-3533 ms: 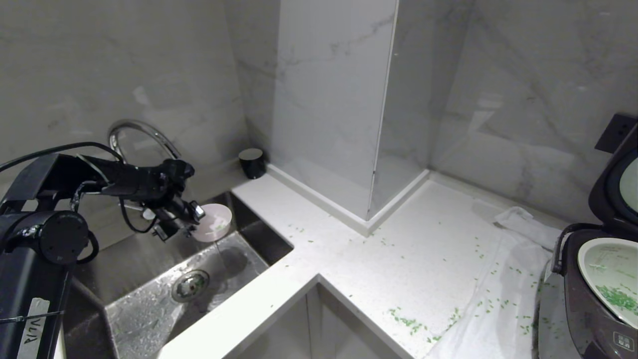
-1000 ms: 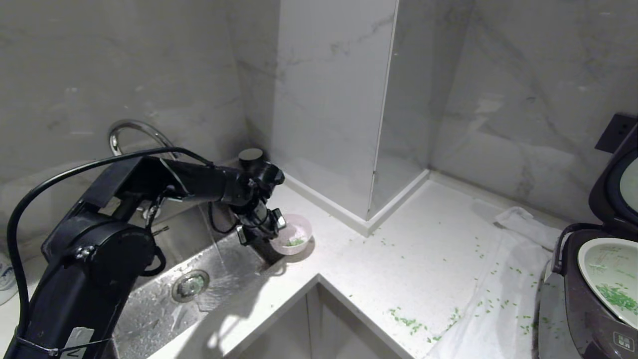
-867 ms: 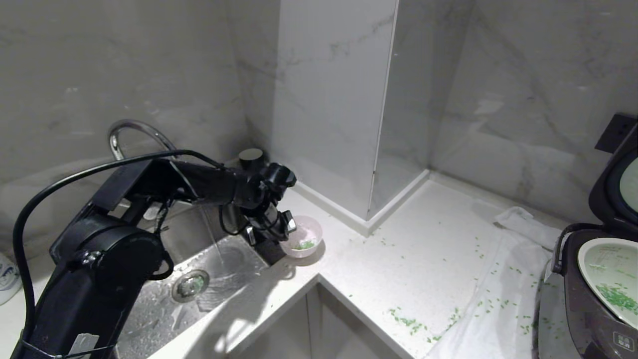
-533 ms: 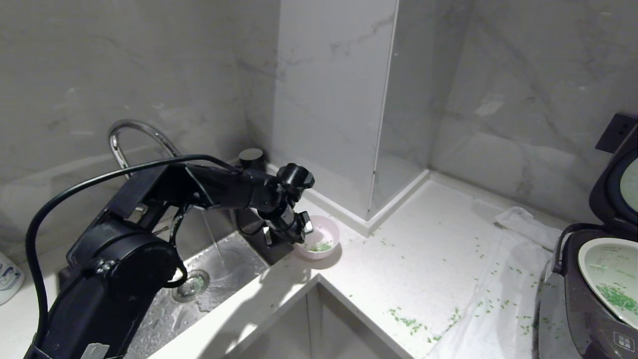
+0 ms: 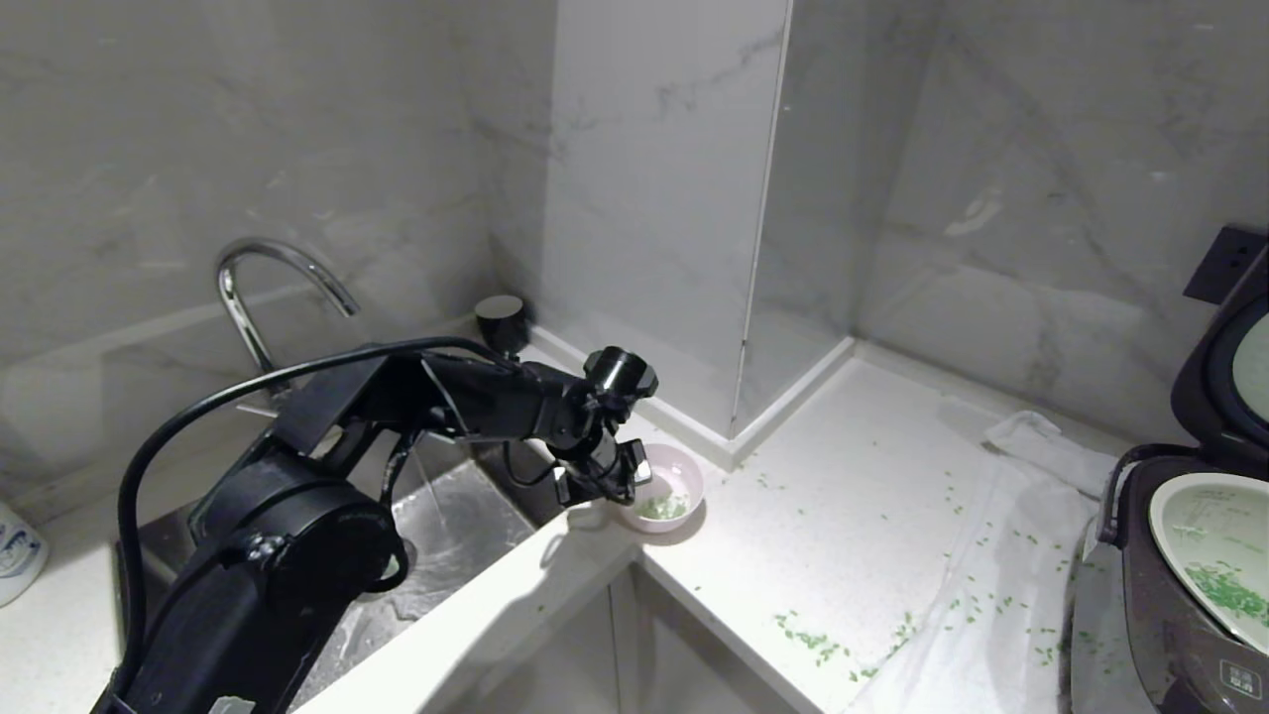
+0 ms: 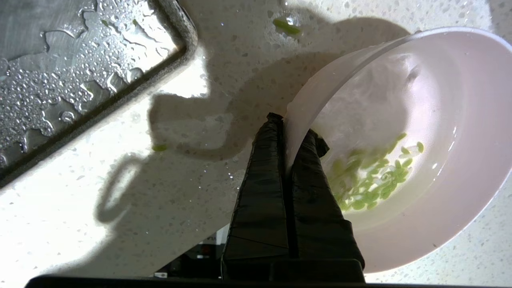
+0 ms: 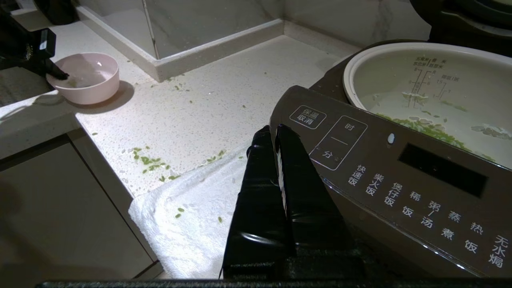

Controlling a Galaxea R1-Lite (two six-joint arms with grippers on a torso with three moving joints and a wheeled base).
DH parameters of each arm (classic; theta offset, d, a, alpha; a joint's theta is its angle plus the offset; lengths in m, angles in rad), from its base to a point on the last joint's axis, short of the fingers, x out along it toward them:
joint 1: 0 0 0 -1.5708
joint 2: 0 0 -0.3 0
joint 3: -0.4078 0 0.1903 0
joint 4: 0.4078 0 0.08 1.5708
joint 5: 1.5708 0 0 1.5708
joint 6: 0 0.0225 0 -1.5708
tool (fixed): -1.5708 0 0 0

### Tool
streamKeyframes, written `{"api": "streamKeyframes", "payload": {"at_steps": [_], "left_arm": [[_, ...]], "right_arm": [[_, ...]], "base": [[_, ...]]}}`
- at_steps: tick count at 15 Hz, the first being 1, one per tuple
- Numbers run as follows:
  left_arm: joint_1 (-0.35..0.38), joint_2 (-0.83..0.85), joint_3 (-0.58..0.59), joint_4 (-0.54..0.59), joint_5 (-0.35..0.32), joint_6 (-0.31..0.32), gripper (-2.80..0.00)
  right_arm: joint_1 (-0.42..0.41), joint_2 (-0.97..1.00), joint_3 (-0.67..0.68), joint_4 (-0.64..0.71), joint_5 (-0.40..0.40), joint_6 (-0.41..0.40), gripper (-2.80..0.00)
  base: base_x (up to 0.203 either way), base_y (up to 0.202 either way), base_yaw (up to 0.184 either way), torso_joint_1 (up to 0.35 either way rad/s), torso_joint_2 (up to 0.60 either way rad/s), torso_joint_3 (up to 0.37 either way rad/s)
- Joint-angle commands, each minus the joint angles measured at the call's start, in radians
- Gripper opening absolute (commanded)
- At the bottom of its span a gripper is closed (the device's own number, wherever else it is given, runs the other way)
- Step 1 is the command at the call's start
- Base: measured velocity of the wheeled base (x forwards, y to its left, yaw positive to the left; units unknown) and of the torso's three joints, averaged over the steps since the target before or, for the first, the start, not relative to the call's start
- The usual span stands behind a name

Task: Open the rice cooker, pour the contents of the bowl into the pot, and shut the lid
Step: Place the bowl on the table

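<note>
Bowl [image 5: 666, 488], pinched at rim by our left gripper [image 5: 607, 483]: we carry level toward the pot [image 5: 1211, 548], avoiding spills.

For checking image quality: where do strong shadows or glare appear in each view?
Head view: bright light on the counter, and the bowl casts a dark shadow. Left wrist view: the left end effector and bowl throw a large shadow; the wet sink glints. Right wrist view: glossy highlights on the right end effector.
</note>
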State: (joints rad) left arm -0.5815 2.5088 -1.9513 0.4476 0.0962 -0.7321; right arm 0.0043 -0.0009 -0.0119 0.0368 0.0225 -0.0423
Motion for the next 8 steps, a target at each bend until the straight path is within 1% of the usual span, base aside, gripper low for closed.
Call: {"api": "streamKeyframes", "payload": {"at_steps": [1,2,8], "left_arm": [[-0.001,0.016,0.000,0.002,0.002,-0.004,-2.80],[-0.001,0.018,0.000,0.002,0.002,-0.004,0.00],[0.007,-0.016,0.000,0.005,0.005,-0.008,0.00]], "right_arm": [[0.000,-0.001,0.000,0.002,0.001,-0.001,-2.80],[0.000,-0.001,0.001,0.000,0.001,-0.001,-2.80],[0.000,-0.001,0.001,0.000,0.001,-0.001,-2.80]], "base": [[0.000,0.000,0.000,0.000,0.00,0.000],[0.000,0.000,0.000,0.000,0.00,0.000],[0.000,0.000,0.000,0.000,0.00,0.000]]}}
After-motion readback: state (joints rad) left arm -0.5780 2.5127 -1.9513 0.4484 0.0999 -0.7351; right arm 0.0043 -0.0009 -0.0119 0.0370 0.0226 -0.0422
